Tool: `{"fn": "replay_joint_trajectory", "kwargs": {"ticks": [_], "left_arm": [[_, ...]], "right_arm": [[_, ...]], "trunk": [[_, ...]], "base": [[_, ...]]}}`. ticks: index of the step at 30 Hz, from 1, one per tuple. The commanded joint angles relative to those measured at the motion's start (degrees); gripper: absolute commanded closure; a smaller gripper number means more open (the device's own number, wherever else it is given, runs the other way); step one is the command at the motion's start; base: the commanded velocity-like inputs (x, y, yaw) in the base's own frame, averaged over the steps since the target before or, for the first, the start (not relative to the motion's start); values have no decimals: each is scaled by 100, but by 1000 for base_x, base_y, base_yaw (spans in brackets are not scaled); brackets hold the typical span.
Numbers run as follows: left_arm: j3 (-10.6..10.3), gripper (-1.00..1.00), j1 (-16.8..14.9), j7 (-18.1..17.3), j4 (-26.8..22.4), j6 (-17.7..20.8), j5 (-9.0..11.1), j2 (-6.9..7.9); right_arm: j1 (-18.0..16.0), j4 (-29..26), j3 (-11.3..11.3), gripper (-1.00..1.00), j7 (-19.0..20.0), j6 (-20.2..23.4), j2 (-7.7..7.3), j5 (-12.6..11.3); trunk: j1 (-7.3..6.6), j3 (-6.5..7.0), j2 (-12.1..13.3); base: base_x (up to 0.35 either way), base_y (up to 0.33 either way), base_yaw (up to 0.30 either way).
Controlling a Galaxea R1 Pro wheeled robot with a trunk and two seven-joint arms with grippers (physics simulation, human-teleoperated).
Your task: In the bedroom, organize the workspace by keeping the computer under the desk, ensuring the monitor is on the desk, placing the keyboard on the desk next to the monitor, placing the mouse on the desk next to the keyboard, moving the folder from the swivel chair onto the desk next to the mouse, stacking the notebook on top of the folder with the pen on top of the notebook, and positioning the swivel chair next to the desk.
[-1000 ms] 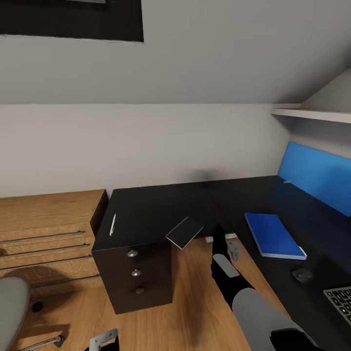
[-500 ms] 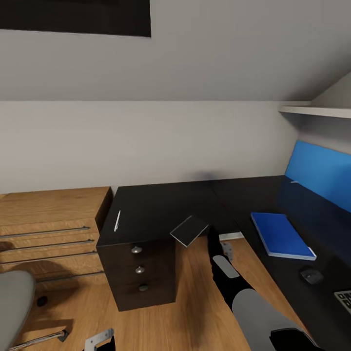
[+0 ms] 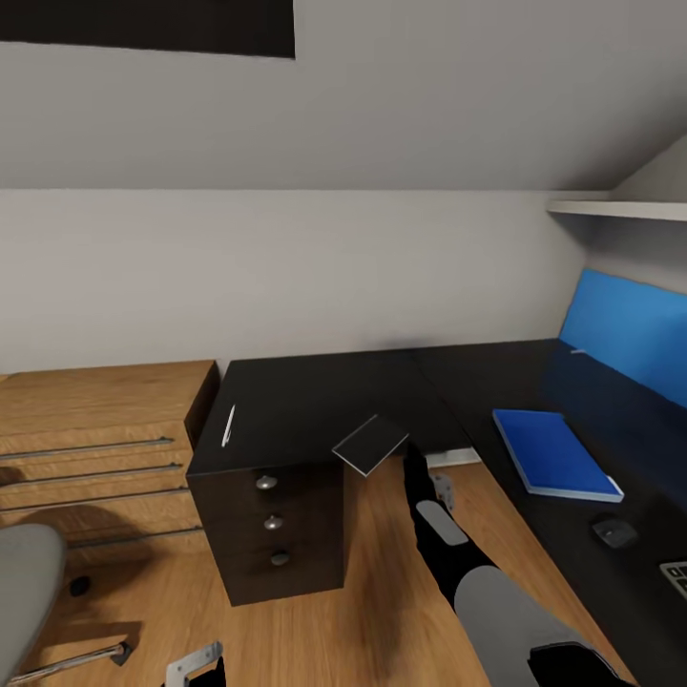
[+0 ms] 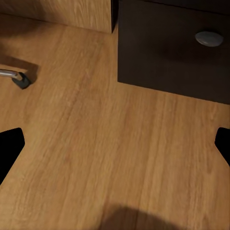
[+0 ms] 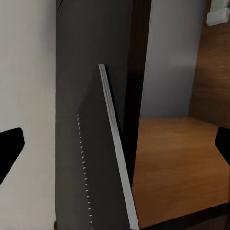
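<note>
My right gripper [image 3: 408, 460] is open and empty near the thin grey notebook [image 3: 370, 445], which lies on the black desk with a corner over the front edge. The right wrist view shows the notebook [image 5: 103, 158] edge-on beyond the fingers. On the desk's right wing lies the blue folder [image 3: 555, 455], with the mouse [image 3: 614, 530] nearer to me and a corner of the keyboard [image 3: 676, 576] at the frame edge. A white pen [image 3: 227, 426] rests above the drawer unit [image 3: 272, 525]. The swivel chair's grey seat [image 3: 24, 592] is at lower left. My left gripper [image 3: 196, 663] hangs open over the floor.
A low light-wood cabinet [image 3: 95, 448] stands left of the drawer unit. A blue panel [image 3: 630, 334] runs along the desk's right back, under a white shelf [image 3: 620, 208]. A chair castor [image 4: 19, 79] and a drawer knob [image 4: 209, 38] lie near my left gripper. Wooden floor [image 3: 382, 592] stretches between the desk's wings.
The head view has swung slightly left, pushing the keyboard towards the frame edge. The notebook stays lying at the desk's front edge. Left gripper unchanged.
</note>
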Motion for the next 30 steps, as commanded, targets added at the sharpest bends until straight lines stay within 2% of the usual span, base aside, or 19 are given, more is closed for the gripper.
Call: {"fn": "replay_joint_trajectory", "kwargs": {"ticks": [1, 5, 8, 11, 12, 14, 15, 17, 18, 21, 23, 26, 30], "left_arm": [[-8, -100, -3, 7, -4, -23, 36, -4], [-15, -100, -3, -4, -145, -8, 37, -14], [-15, -100, 1, -8, -636, 75, 40, -11], [-13, -100, 125, -6, -1320, 520, 39, -10], [-10, -100, 253, -5, -1774, 958, 38, -7], [-6, -100, 402, -4, -2312, 1492, 38, -5], [-3, -100, 568, -2, -2879, 2055, 38, -3], [-1, -100, 740, 1, -3409, 2577, 38, -4], [2, -100, 893, 3, -3839, 2982, 38, -6], [8, -100, 1078, 3, -4319, 3423, 42, -6], [9, -100, 1126, -4, -4387, 3527, 47, -6], [35, -100, 1191, -29, -4054, 3598, 40, 9], [201, -100, 1213, -50, -3866, 3501, 37, 50]], "right_arm": [[-5, 8, 27, -100, 36, -38, 0, -59], [-4, 8, 54, -100, 38, -40, 0, -57], [-4, 8, 102, -100, 39, -40, 0, -57], [-4, 8, 130, -100, 39, -41, 0, -57], [-4, 8, 139, -100, 39, -41, 0, -57], [-4, 8, 145, -100, 39, -41, 0, -57], [-4, 8, 149, -100, 39, -41, 0, -57], [-4, 8, 151, -100, 39, -41, 0, -57], [-4, 8, 153, -100, 39, -41, 0, -57], [-4, 8, 166, -100, 39, -41, 0, -55], [-4, 8, 201, -100, 39, -41, 0, -52], [-4, 5, 420, -100, 39, -41, 0, -53], [-4, 3, 639, -100, 39, -41, 0, -55]], "trunk": [[22, -24, -44], [110, -96, -205], [176, -150, -325], [242, -203, -445], [264, -221, -486], [308, -257, -566], [330, -275, -606], [374, -311, -686], [396, -329, -726], [461, -383, -847], [505, -419, -927], [571, -473, -1047], [659, -545, -1208]], "base": [[0, 0, 0], [0, 0, 0], [0, 0, 0], [0, 0, 0], [0, 0, 0], [0, 0, 0], [0, 0, 0], [0, 0, 0], [0, 0, 0], [0, 0, 0], [0, 0, 0], [0, 0, 0], [0, 0, 0]]}}
